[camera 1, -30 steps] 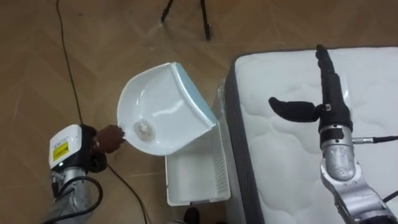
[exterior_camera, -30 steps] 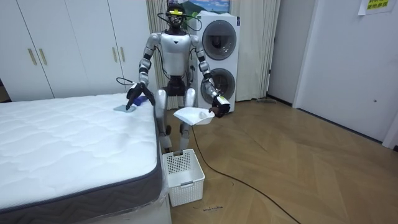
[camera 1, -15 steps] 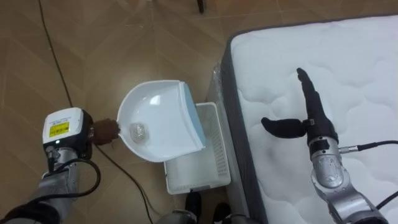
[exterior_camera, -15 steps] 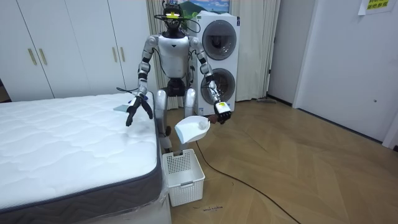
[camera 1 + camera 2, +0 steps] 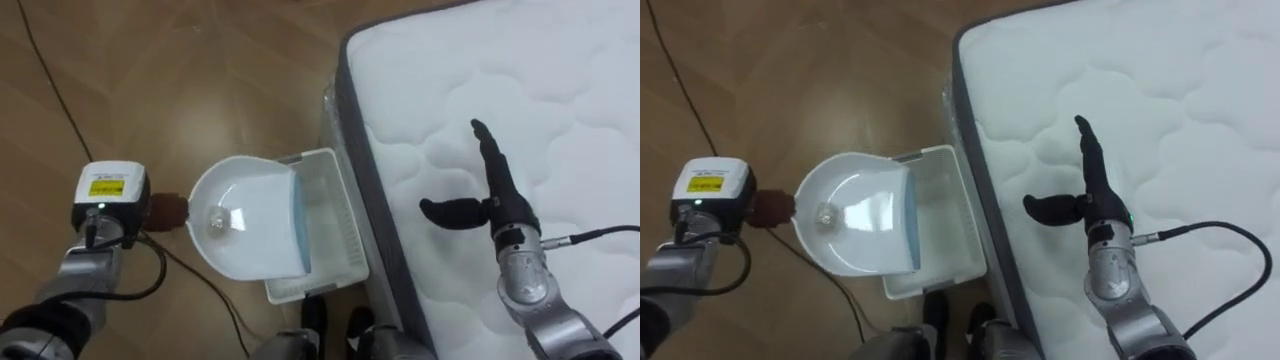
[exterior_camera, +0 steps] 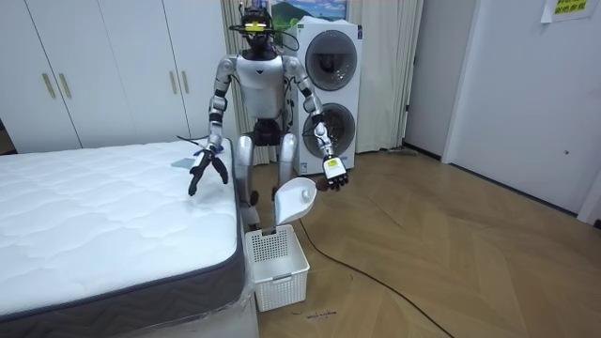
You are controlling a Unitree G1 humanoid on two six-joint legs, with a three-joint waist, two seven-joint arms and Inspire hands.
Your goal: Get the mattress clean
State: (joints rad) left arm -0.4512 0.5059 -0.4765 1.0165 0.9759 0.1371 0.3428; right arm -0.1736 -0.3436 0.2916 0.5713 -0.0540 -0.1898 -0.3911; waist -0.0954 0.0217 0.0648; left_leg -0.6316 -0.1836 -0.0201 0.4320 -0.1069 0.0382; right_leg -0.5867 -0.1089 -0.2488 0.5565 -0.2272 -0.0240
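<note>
1. Dustpan, white, held by its handle in the left hand, whose fingers are wrapped on the handle. It hangs over the white basket on the floor, just beside the bed.
2. A small crumpled clump of debris lies at the pan's handle end, not yet in the basket.
3. Right hand hovers above the bed, fingers straight, thumb spread wide, holding nothing.
4. Step in hand, by my read: emptying the pan into the basket.
   - Keep the pan's lip (the blue edge) inside the basket's rim.
   - Raise the handle end so the clump slides down to the lip.
   - Don't jerk sideways; debris this light could land on the floor or against the bed's side.
5. The eye views show where the clump sits in the pan, and the lip over the basket's opening.
6. The room view adds:
   - the pan's steep tilt and its low edge right down at the basket's rim;
   - the robot standing at the bed's corner, with washing machines behind it;
   - a small pale flat thing on the bed near the right hand (can't tell what it is).
</note>
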